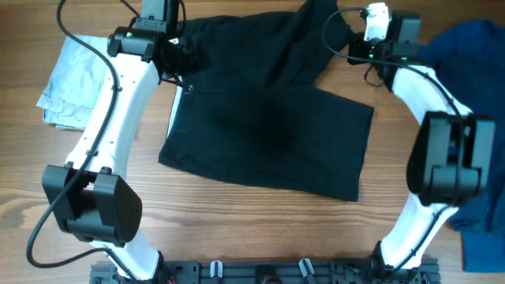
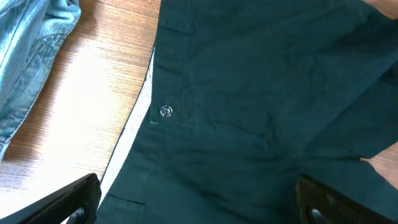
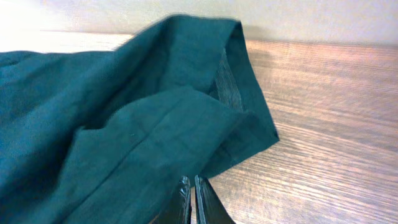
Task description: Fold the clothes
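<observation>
The black shorts (image 1: 268,130) lie spread on the wooden table, waistband to the left, with the far leg bunched up toward the back right. My left gripper (image 1: 185,61) hovers open over the waistband near its metal button (image 2: 165,111), with black cloth between its fingers (image 2: 199,202). My right gripper (image 1: 353,43) is shut, its tips (image 3: 193,190) at the edge of the shorts' rumpled leg hem (image 3: 236,118); no cloth shows between the fingers. The pale blue denim piece (image 1: 71,75) lies at the back left and shows in the left wrist view (image 2: 25,56).
A royal-blue garment (image 1: 473,47) lies at the right edge of the table and runs down to the front right corner (image 1: 483,237). Bare wood (image 1: 237,213) shows in front of the shorts. The arm bases stand at the front edge.
</observation>
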Controlling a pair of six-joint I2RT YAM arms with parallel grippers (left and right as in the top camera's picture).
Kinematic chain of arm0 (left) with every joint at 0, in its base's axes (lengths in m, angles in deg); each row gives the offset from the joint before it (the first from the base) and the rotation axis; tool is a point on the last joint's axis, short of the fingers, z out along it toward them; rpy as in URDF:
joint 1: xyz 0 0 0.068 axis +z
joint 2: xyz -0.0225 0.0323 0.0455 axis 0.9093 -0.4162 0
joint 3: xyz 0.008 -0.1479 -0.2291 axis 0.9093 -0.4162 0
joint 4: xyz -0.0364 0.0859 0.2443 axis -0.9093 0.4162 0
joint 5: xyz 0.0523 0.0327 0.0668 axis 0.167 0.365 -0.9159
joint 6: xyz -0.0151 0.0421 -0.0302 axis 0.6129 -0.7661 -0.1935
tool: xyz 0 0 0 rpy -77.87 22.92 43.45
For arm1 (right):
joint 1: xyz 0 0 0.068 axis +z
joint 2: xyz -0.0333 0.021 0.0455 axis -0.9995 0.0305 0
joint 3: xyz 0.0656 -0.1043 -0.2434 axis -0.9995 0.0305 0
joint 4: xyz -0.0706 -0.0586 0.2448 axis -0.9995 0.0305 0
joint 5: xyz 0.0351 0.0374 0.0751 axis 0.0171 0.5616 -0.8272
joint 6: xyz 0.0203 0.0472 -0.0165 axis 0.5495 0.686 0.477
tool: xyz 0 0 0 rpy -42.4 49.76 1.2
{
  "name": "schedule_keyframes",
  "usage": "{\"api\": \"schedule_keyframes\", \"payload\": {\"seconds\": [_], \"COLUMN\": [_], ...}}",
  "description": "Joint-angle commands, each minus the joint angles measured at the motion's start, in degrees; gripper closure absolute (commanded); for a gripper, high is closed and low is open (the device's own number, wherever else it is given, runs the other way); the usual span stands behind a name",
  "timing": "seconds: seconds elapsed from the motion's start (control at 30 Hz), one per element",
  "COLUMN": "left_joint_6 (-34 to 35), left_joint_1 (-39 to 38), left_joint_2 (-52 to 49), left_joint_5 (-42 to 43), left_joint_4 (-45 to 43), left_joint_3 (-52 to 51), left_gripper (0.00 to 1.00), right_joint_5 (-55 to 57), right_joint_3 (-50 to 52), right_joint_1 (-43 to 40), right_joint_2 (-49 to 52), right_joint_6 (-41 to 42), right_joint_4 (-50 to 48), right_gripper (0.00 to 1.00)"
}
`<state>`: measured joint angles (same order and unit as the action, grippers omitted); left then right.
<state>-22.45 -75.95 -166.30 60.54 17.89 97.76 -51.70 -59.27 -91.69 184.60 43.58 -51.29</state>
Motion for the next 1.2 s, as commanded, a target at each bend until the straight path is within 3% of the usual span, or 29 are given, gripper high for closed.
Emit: {"api": "schedule_keyframes", "payload": {"seconds": [0.0,0.03,0.07,0.1,0.13,0.53,0.87,1.07,1.17], "left_joint_6": [-0.24,-0.26,-0.24,-0.26,-0.26,-0.24,-0.24,-0.24,-0.24], "left_joint_1": [0.04,0.04,0.04,0.04,0.04,0.04,0.04,0.04,0.04], "left_joint_2": [-0.15,-0.15,-0.15,-0.15,-0.15,-0.15,-0.15,-0.15,-0.15], "left_joint_5": [-0.96,-0.98,-0.96,-0.98,-0.98,-0.96,-0.96,-0.96,-0.96], "left_joint_4": [-0.09,-0.09,-0.07,-0.07,-0.04,0.42,1.11,1.44,1.66], "left_joint_3": [-0.24,-0.24,-0.24,-0.24,-0.24,-0.24,-0.24,-0.26,-0.24], "left_gripper": [0.0,0.0,0.0,0.0,0.0,0.0,0.0,0.0,0.0], "right_joint_5": [-3.39,-4.37,-4.79,-4.76,-4.74,-4.66,-4.74,-5.99,-6.03], "right_joint_3": [-0.24,-0.24,-0.24,-0.24,-0.24,-0.24,-2.95,-2.97,-2.95], "right_joint_1": [-0.28,-0.28,-0.28,-0.28,-0.28,-0.28,-0.28,-0.28,-0.28], "right_joint_2": [-2.51,-2.47,-2.19,-1.99,-1.73,5.62,12.72,13.92,14.01], "right_joint_6": [-8.04,-9.18,-9.44,-9.51,-10.56,-11.93,-8.92,-9.01,-9.68], "right_joint_4": [3.19,3.32,2.99,2.29,1.03,-16.98,-22.1,-23.93,-23.98], "right_gripper": [0.93,0.78,0.41,0.31,0.28,0.24,0.23,0.26,0.41]}}
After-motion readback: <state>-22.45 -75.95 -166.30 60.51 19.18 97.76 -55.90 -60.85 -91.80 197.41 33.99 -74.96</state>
